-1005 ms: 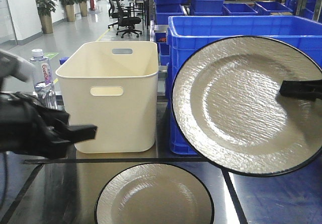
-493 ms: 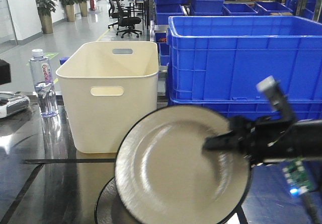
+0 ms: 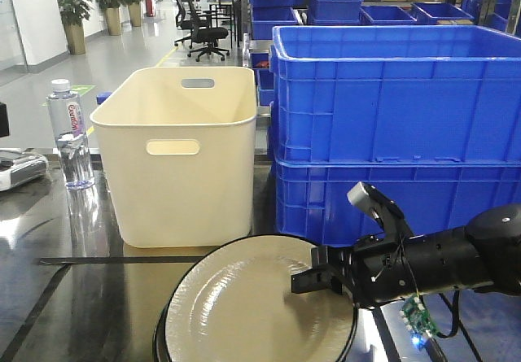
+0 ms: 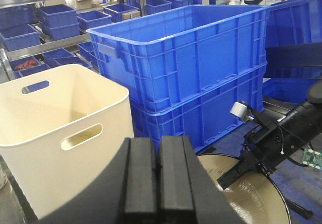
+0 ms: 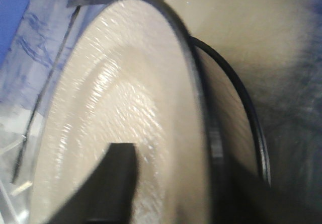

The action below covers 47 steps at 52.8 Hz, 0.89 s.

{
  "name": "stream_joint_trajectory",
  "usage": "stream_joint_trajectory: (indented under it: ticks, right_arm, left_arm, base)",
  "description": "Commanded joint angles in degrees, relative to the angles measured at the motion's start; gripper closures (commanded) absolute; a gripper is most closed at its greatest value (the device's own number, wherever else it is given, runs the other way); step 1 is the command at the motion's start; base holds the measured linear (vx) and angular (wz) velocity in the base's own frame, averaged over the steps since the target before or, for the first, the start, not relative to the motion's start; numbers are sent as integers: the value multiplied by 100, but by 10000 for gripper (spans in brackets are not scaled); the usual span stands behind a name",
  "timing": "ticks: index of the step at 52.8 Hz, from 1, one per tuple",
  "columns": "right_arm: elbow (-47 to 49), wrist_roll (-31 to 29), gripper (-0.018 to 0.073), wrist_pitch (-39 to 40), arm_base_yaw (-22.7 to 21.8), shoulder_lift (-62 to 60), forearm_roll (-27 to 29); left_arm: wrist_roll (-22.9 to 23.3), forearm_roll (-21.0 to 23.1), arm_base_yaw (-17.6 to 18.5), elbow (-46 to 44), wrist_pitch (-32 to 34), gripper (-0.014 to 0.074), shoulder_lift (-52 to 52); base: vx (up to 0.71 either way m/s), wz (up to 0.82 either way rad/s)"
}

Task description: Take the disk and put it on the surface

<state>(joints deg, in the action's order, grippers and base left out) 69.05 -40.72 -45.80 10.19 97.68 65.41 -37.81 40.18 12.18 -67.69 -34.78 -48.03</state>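
The disk (image 3: 244, 305) is a cream plate with a black rim, held low and slightly tilted over the dark glossy surface (image 3: 81, 297). My right gripper (image 3: 305, 281) is shut on its right edge, one finger (image 5: 113, 183) lying across its face. Directly beneath it lies a second, similar plate (image 3: 158, 336), of which only the rim shows (image 5: 241, 103). The left wrist view also takes in the disk (image 4: 256, 199) and the right gripper (image 4: 231, 171). My left gripper (image 4: 158, 148) is shut on nothing, raised to the left of the plates.
A cream bin (image 3: 183, 154) stands behind the plates, with stacked blue crates (image 3: 399, 118) to its right. A water bottle (image 3: 69, 134) and a grey device (image 3: 20, 167) sit at the left. A black tape line (image 3: 122, 259) runs across the tabletop.
The right arm brought the disk down and leftward from high at the right to just over the lower plate. The left arm withdrew out of the front view.
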Motion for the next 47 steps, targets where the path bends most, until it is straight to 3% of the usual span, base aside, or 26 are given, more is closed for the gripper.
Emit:
stream_joint_trajectory:
  ticks: [1, 7, 14, 22, 26, 30, 31, 33, 36, 37, 41, 44, 47]
  right_arm:
    - [192, -496, 32, 269, -19, -307, 152]
    - [203, -1105, -77, 999, -19, -446, -223]
    - [307, -1478, -89, 1908, -19, -686, -1077]
    - [306, -1387, -30, 2586, -19, -1095, -2139]
    - [306, -1076, 53, 2658, -19, -1381, -2649]
    - [299, -519, 195, 2616, -19, -1683, -3272]
    - [299, -303, 244, 2589, -19, -1771, -3438]
    - [299, 259, 368, 2414, -19, -1994, -3859]
    - [299, 1043, 538, 2114, -19, -2305, -4358]
    - [299, 1204, 575, 2019, -19, -2372, -4547]
    - [294, 2055, 574, 1368, -19, -2741, -5141]
    - [264, 2506, 573, 978, -19, -3032, -5488]
    - [131, 2592, 572, 845, -19, -3330, -5580]
  left_arm:
    - [58, 169, 39, -193, 308, 604, 33]
    - [64, 152, 39, -193, 295, 604, 33]
    - [195, -123, 39, -193, 202, 603, 33]
    - [1051, -1100, 39, -193, -136, 599, -23]
    - [1847, -2032, 39, -193, -462, 599, -177]
    - [2978, -3378, 39, -193, -985, 599, -493]
    - [3176, -3615, 39, -193, -1082, 599, -558]
    - [3849, -4516, 39, -193, -1422, 599, -820]
    - [4289, -5228, 39, -193, -1638, 599, -1066]
    - [4359, -5364, 39, -193, -1657, 599, -1119]
    - [4549, -5835, 39, -193, -1569, 599, -1328]
    - [4569, -5848, 39, -169, -1320, 598, -1337]
    - [4568, -5790, 39, -71, -960, 598, -1259]
  base:
    - [0, 0]
    - [0, 0]
    - [0, 0]
    - [0, 0]
    - [0, 0]
    - [0, 0]
    - [0, 0]
    - [0, 0]
    - [0, 0]
    - [0, 0]
    - [0, 0]
    - [0, 0]
    - [0, 0]
